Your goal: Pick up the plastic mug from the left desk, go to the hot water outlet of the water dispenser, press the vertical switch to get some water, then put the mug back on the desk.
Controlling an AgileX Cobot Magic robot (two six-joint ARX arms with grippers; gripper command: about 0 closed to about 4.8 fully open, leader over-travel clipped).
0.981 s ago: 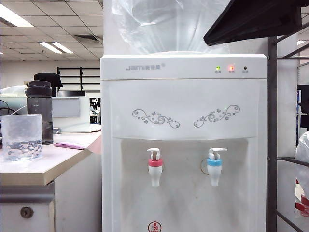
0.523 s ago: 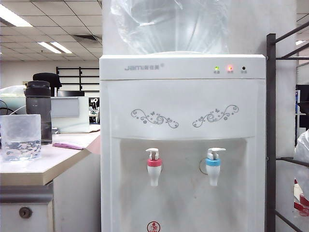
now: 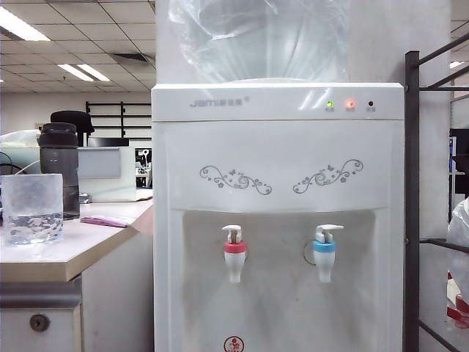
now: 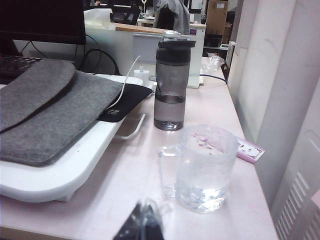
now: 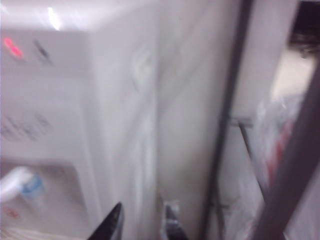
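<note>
Look past the foreground and you have an open office: a grid ceiling (image 3: pixel 80 29) of square panels with long fluorescent lights (image 3: pixel 86 71) glowing, and a pale back wall (image 3: pixel 29 110) carrying a dark shelf frame (image 3: pixel 117 117). You can see a black office chair back (image 3: pixel 73 119) beyond a low white partition (image 3: pixel 106 172). On your right a dark metal rack (image 3: pixel 412 205) stands upright against a white column (image 3: pixel 399 37), with bagged items (image 3: pixel 460 242) behind it

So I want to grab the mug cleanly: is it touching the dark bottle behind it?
Apart. The left wrist view shows bare desk between the mug and the bottle; the bottle stands farther back.
</note>
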